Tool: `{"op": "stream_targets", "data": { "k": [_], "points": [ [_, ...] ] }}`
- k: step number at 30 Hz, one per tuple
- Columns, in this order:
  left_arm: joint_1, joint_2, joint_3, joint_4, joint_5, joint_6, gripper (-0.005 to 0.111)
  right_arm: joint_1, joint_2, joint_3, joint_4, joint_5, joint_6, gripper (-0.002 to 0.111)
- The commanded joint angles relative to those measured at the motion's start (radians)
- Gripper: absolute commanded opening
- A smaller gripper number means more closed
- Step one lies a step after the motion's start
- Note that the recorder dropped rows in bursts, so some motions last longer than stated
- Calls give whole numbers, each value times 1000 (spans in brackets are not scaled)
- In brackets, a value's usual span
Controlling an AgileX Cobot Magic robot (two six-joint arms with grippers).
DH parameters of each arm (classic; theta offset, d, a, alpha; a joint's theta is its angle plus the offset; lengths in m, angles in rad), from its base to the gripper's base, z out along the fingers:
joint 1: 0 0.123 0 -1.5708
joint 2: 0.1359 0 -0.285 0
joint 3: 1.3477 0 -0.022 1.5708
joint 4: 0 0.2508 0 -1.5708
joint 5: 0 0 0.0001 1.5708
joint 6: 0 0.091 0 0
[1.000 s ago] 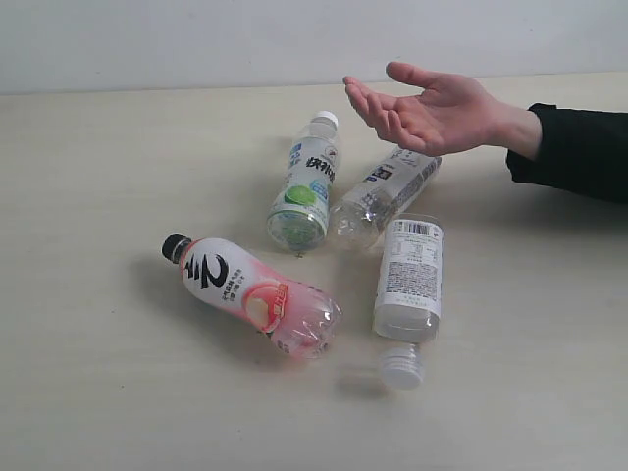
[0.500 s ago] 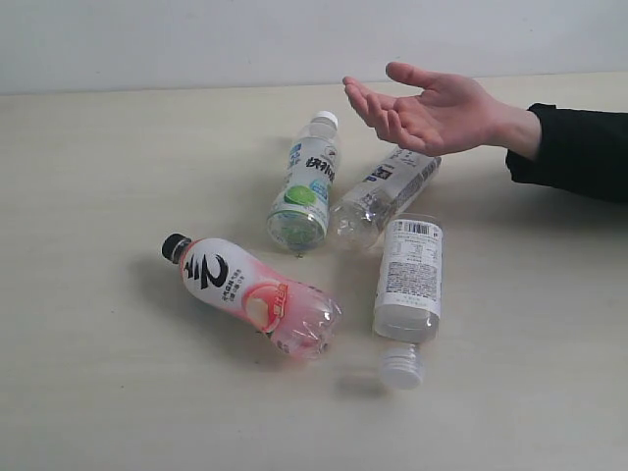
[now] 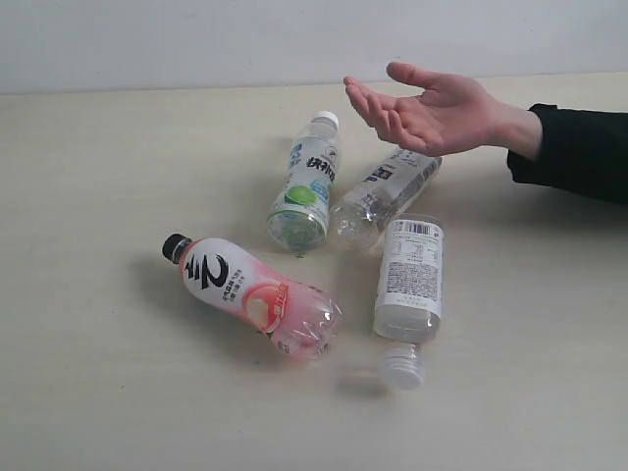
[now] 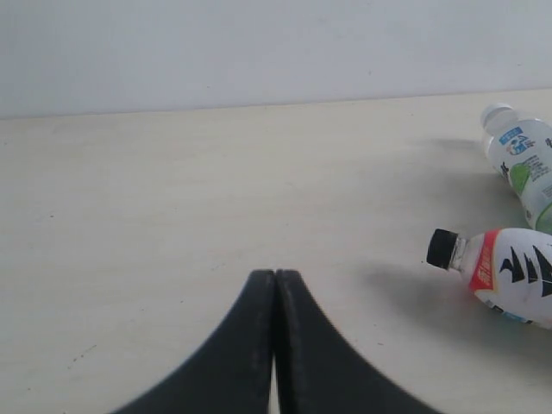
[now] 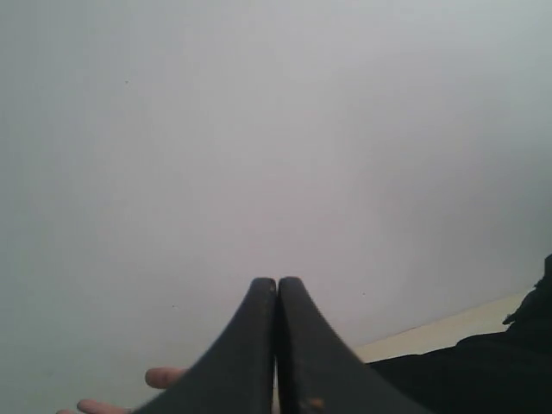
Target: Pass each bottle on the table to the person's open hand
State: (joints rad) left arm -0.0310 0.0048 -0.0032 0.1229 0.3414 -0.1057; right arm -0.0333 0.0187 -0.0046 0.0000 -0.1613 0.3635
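Several bottles lie on their sides on the table point(image 3: 98, 177). The pink-labelled bottle point(image 3: 255, 294) with a black cap lies at front left. A green-and-white bottle point(image 3: 306, 186) and a white-labelled bottle point(image 3: 385, 194) lie behind it. Another white-labelled bottle point(image 3: 409, 289) lies at front right, cap toward the front. The person's open hand point(image 3: 427, 110) hovers palm up above them. Neither gripper shows in the exterior view. My left gripper point(image 4: 275, 274) is shut and empty over bare table, left of the pink-labelled bottle point(image 4: 504, 272) and the green-and-white bottle point(image 4: 522, 164). My right gripper point(image 5: 277, 282) is shut and empty, facing the wall.
A black sleeve point(image 3: 579, 152) reaches in from the right edge. A pale wall point(image 3: 196, 39) runs behind the table's far edge. In the right wrist view, fingertips point(image 5: 164, 377) and the dark sleeve point(image 5: 483, 371) show low down.
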Motion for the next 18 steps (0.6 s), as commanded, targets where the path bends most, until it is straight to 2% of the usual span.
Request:
{"op": "stream_targets", "data": {
  "k": [1,15,18],
  "points": [
    [-1,-5,3,3,-7,-3,3,61,-1,5,0,2,4,0],
    [-1,-5,3,3,-7,-3,3,69,59,5,0,-38,82,0],
    [-1,-5,3,3,-7,-3,3,69,149,-80,0,-5,140,0]
  ]
}}
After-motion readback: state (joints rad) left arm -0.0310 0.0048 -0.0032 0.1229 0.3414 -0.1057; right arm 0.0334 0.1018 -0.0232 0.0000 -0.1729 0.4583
